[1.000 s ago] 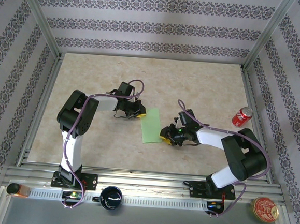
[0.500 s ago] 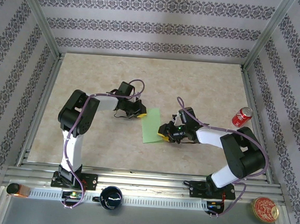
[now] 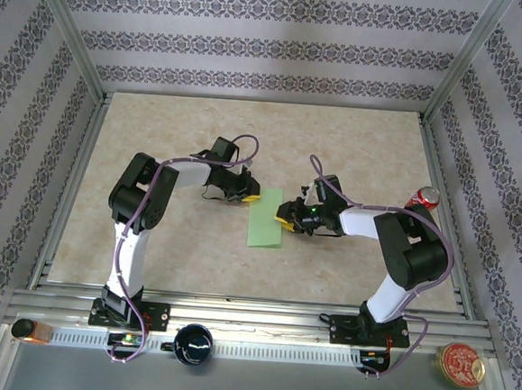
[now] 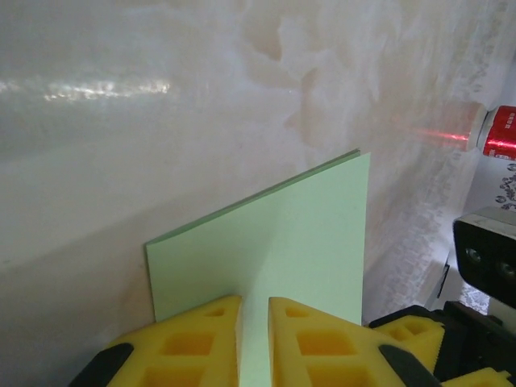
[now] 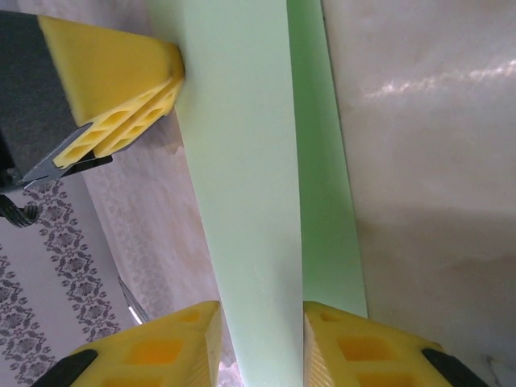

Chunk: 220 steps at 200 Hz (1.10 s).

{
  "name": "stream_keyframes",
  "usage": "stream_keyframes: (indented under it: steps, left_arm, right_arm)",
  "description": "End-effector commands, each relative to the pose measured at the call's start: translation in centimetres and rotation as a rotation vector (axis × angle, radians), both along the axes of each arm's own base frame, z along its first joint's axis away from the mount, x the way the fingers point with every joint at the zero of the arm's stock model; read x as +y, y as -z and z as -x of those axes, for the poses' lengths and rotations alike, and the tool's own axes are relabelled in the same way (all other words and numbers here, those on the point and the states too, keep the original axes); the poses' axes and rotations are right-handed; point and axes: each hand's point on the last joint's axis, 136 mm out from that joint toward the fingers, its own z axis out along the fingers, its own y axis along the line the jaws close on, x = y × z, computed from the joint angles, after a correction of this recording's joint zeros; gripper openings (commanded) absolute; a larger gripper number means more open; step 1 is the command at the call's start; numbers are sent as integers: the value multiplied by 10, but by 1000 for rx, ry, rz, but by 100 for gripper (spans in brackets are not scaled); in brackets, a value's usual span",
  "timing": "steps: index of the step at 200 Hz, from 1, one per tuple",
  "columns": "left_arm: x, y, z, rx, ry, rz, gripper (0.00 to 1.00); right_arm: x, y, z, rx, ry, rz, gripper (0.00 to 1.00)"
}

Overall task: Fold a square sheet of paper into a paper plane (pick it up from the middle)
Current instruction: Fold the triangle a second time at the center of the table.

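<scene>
The square sheet of paper (image 3: pixel 265 222) lies folded into a light-green rectangle at the table's middle. My left gripper (image 3: pixel 251 197) is at its far left corner. In the left wrist view its yellow fingers (image 4: pixel 193 339) stand a narrow slit apart, with the paper (image 4: pixel 282 234) running into the slit along a crease. My right gripper (image 3: pixel 285 219) is at the sheet's right edge. Its jaws (image 5: pixel 262 322) stand apart, and a pale strip of paper (image 5: pixel 242 161) fills the gap between them and stretches to the left gripper's fingertips (image 5: pixel 121 89). A darker green layer (image 5: pixel 322 193) lies alongside.
A red can (image 3: pixel 423 199) lies near the right wall and shows in the left wrist view as well (image 4: pixel 504 133). A dark cup (image 3: pixel 194 343) and a round tin (image 3: pixel 461 364) sit on the near rail in front of the arm bases. Patterned walls enclose the table.
My right gripper has slid away from its base along the paper's right edge, toward the far end. The left gripper has shifted a little to the right and stays at the far corner.
</scene>
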Motion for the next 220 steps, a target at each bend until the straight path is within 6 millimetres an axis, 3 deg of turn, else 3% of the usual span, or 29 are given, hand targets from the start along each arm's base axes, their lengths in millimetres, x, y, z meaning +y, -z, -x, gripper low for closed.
stream_keyframes:
  steps: [1,40,76,110,143,168,197,220]
  left_arm:
    - [6,-3,-5,-32,5,-31,21]
    - [7,-41,-12,-163,-25,-16,42]
    - [2,-67,5,-305,34,-78,53]
    - [3,-75,33,-399,49,-164,57]
    - [-9,-83,68,-580,118,-294,57]
    - [-18,-80,95,-760,226,-376,57]
    - [-41,-74,134,-1014,422,-419,60]
    - [-50,-62,149,-1108,496,-516,61]
  right_arm:
    - [9,-11,-12,-33,-15,-57,31]
    - [9,-6,-13,-19,3,-67,24]
    - [12,-7,-11,-14,-4,-88,24]
    - [12,-7,-8,-12,-9,-86,24]
    - [16,-8,-6,-10,-22,-93,25]
    - [14,-5,-6,-6,-12,-82,25]
    - [15,-6,-7,-7,-11,-82,25]
    - [16,-8,-8,-9,-11,-84,25]
